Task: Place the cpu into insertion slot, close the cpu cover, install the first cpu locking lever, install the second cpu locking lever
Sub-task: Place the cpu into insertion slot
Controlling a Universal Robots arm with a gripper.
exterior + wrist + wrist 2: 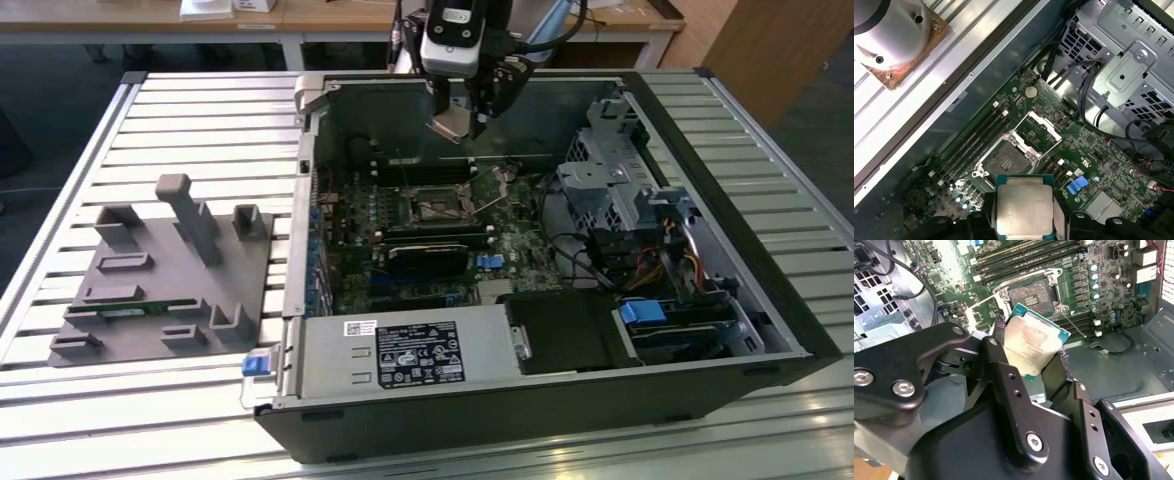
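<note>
My gripper (461, 122) hangs inside the open computer case near its back wall, shut on the cpu (450, 127), a pale silvery square chip. In the second wrist view the cpu (1033, 342) (1024, 205) sits tilted between the black fingers (999, 357) (1061, 215). The insertion slot (434, 208) (1031, 295) (1006, 161) lies below on the green board, dark centre bare. The cpu cover (1039, 131) (985, 315) stands swung open beside the slot. A thin locking lever (1074, 325) sticks up next to the socket.
A grey power supply box (400, 355) fills the case's near corner. A metal drive cage (614, 190) with cables lines the exterior view's right. Memory slots (974, 140) run beside the socket. A grey fixture block (160, 280) rests on the slatted table (174, 120).
</note>
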